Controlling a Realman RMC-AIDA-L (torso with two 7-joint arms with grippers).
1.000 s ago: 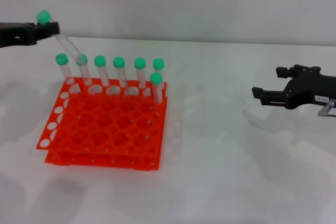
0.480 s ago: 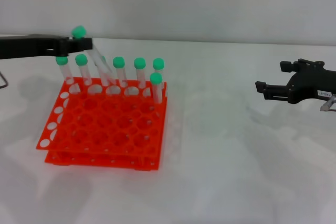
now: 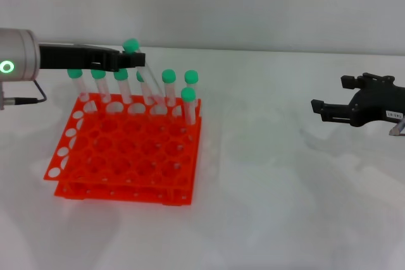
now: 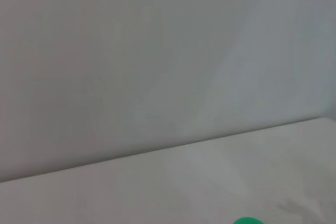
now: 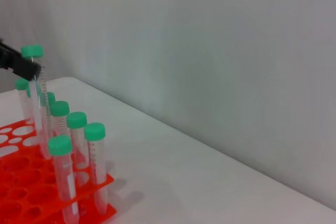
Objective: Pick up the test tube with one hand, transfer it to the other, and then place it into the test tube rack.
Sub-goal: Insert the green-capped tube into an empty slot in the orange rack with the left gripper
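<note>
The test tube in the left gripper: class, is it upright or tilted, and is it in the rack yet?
Tilted, not yet seated. The test tube slants from the left gripper, its cap above the rack's back row of standing tubes.

Black left end effector (image 3: 134,59) on silver wrist; right end effector (image 3: 323,109) white-labelled.

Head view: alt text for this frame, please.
The left hand holds a tilted green-capped test tube over the back row of the orange test tube rack, which already holds seven tubes. The right hand waits, open, far right.
</note>
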